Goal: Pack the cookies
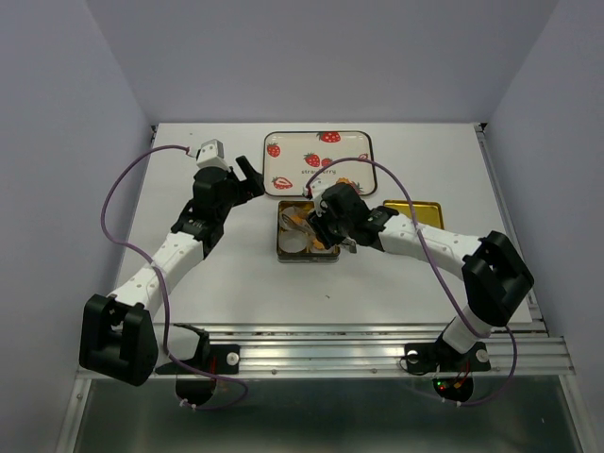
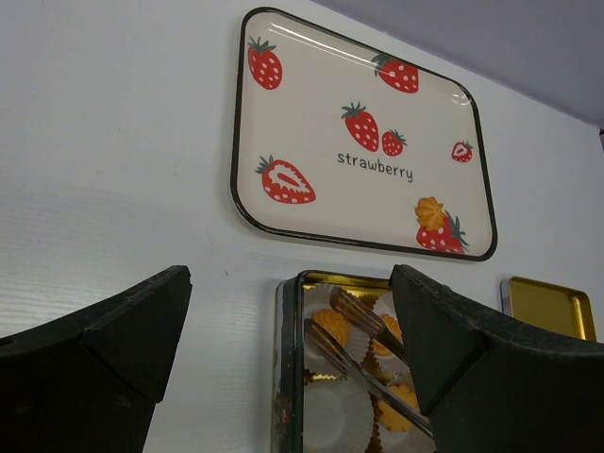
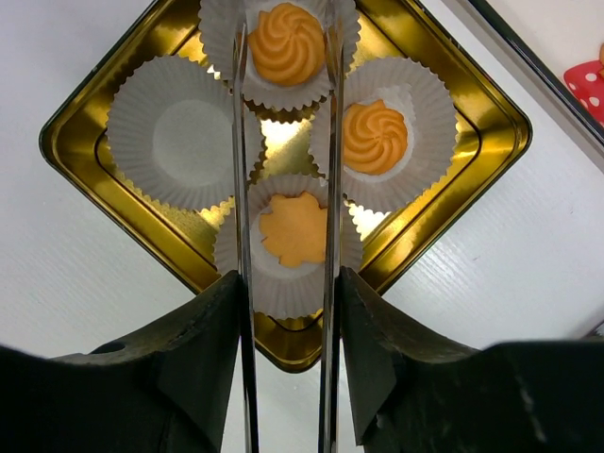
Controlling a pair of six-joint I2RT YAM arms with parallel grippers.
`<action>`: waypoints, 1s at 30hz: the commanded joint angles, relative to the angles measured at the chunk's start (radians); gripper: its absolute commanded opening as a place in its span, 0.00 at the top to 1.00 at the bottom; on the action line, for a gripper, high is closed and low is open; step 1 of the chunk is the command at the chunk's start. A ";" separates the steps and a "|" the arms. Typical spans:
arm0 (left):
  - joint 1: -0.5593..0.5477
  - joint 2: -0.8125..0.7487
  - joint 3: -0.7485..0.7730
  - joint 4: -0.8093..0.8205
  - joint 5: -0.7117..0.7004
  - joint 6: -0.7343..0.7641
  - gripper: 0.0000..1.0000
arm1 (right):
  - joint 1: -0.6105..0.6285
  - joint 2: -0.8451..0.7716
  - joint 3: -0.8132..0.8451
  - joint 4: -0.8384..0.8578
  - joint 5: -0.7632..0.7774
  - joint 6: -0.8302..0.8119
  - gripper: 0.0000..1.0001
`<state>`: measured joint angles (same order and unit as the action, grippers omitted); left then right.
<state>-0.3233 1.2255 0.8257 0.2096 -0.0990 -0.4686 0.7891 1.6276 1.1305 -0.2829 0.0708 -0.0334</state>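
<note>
In the right wrist view a gold tin [image 3: 94, 179] holds white paper cups. Three cookies lie in cups: a far one [image 3: 286, 42], a right one [image 3: 375, 137] and a near flat one [image 3: 294, 229]. The left cup [image 3: 179, 142] has nothing in it. My right gripper [image 3: 288, 276] is shut on metal tongs [image 3: 332, 189]. The tong tips stand apart on either side of the far cookie. One more cookie [image 2: 430, 213] sits on the strawberry tray [image 2: 283, 113]. My left gripper [image 2: 291, 283] is open just left of the tin [image 1: 283, 247], holding nothing.
A gold lid [image 1: 415, 212] lies right of the tin, partly under the right arm. The strawberry tray [image 1: 293, 142] sits behind the tin. White walls close in the table on the left, right and back.
</note>
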 commanded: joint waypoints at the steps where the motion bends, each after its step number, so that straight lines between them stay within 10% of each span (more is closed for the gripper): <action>1: -0.002 -0.041 -0.013 0.028 -0.010 0.022 0.01 | 0.010 -0.008 0.035 0.042 0.000 0.018 0.50; 30: -0.002 -0.024 0.010 0.037 -0.002 0.016 0.01 | -0.086 -0.204 0.064 0.021 0.317 0.119 0.50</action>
<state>-0.3233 1.2106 0.8242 0.2096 -0.0986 -0.4568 0.7761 1.4086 1.1515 -0.2806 0.2863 0.0334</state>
